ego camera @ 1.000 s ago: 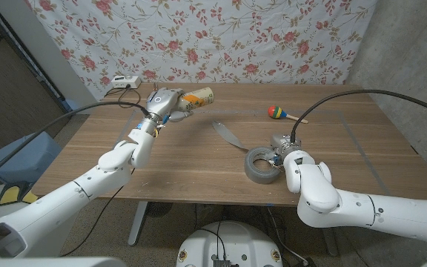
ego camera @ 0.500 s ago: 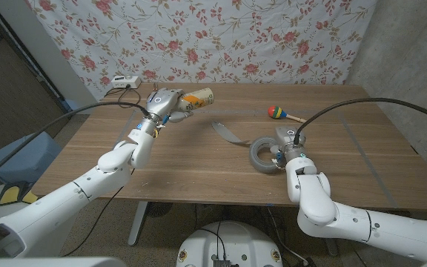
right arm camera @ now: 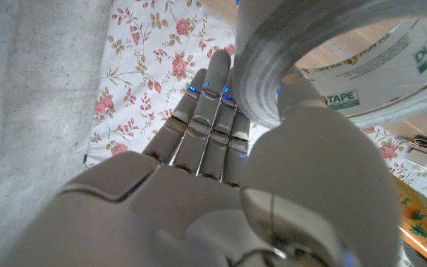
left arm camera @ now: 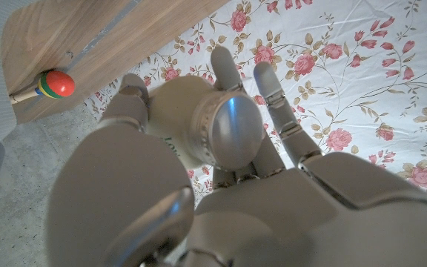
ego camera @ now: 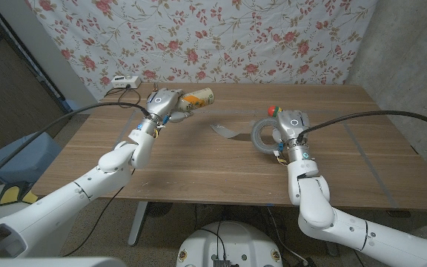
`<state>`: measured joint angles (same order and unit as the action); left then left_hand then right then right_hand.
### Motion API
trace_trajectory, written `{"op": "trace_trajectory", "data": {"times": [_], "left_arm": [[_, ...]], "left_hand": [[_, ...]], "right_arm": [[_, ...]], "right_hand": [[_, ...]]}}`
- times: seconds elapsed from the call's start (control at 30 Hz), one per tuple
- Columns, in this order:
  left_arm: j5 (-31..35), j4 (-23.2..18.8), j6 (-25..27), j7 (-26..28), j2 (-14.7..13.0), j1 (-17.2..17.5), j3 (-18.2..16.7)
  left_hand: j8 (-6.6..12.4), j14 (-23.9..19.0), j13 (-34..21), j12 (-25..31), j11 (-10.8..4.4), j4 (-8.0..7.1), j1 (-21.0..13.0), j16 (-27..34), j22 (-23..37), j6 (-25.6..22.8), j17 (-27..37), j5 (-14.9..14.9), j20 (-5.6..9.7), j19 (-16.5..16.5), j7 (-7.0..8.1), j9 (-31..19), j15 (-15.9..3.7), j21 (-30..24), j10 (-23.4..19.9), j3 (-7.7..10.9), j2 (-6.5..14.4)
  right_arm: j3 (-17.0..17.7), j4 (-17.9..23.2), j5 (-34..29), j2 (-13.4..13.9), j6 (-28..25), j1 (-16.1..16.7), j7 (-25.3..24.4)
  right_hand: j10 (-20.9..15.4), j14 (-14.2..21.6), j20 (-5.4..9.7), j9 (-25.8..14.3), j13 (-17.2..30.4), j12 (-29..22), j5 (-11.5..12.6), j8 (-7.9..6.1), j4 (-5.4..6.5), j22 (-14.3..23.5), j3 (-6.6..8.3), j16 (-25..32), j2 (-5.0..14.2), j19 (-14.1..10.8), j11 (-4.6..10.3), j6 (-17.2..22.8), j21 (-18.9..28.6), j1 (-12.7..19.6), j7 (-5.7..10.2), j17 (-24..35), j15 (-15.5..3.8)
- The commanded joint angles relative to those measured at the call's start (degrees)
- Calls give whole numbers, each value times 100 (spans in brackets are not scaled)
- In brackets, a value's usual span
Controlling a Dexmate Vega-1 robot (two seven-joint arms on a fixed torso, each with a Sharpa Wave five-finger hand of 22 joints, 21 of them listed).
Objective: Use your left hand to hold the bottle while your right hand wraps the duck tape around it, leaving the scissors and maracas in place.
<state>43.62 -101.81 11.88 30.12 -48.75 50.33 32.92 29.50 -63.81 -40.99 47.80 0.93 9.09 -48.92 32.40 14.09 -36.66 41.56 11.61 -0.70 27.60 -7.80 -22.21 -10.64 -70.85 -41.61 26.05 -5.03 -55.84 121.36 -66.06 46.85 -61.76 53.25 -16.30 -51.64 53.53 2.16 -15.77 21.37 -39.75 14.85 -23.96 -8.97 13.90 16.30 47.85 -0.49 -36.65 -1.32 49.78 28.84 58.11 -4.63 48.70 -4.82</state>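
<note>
The right hand (ego camera: 286, 132) grips the grey duck tape (ego camera: 265, 134) roll clear of the wooden desk (ego camera: 199, 159), a loose strip trailing from it to the desk; the roll looks matte and cloth-backed. Farther off, the left hand (ego camera: 161, 102) clasps the smooth, yellow-labelled bottle (ego camera: 196, 98) on its side above the desk. Roll and bottle are well apart, so wrapping appears not yet begun, and the maraca (left arm camera: 44, 85) is partly hidden.
</note>
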Motion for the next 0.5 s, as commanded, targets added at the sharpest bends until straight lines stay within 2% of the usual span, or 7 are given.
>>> {"op": "trace_trajectory", "data": {"times": [0.03, 0.23, 0.5], "left_arm": [[-44, 32, 4, 80, 2, 41, -29], [-70, 56, -19, 114, 12, 48, -27], [-71, 120, -77, 135, 49, -8, 15]], "left_hand": [[47, -108, -23, -35, -793, -525, -1348, -11, -13, -878, 29, 26, 5, -28, 635, -12, -168, -56, -784, 558, 1509], [50, -114, -26, -41, -791, -518, -1344, -23, -44, -894, 51, 25, 12, -34, 630, -8, -170, -93, -799, 567, 1506], [50, -127, -31, -52, -789, -513, -1337, -42, -81, -893, 68, 24, 9, -52, 623, -8, -169, -134, -810, 576, 1505]], "right_arm": [[923, -480, -364, -467, 776, 557, -1234], [1199, -577, -383, -617, 1027, 695, -1645], [1428, -532, -552, -700, 1174, 791, -1742]], "right_hand": [[-431, 264, 38, -11, 973, -661, 5, -35, 30, 18, 26, 6, 884, 7, 376, 780, 57, 946, 594, 56, -771], [-437, 267, 58, 3, 991, -680, 11, -26, 36, 22, 26, -29, 879, 1, 401, 789, 104, 965, 619, 108, -777], [-463, 310, 64, 22, 968, -681, 20, -19, 55, 24, 23, -76, 873, -11, 376, 806, 169, 967, 624, 164, -779]]}}
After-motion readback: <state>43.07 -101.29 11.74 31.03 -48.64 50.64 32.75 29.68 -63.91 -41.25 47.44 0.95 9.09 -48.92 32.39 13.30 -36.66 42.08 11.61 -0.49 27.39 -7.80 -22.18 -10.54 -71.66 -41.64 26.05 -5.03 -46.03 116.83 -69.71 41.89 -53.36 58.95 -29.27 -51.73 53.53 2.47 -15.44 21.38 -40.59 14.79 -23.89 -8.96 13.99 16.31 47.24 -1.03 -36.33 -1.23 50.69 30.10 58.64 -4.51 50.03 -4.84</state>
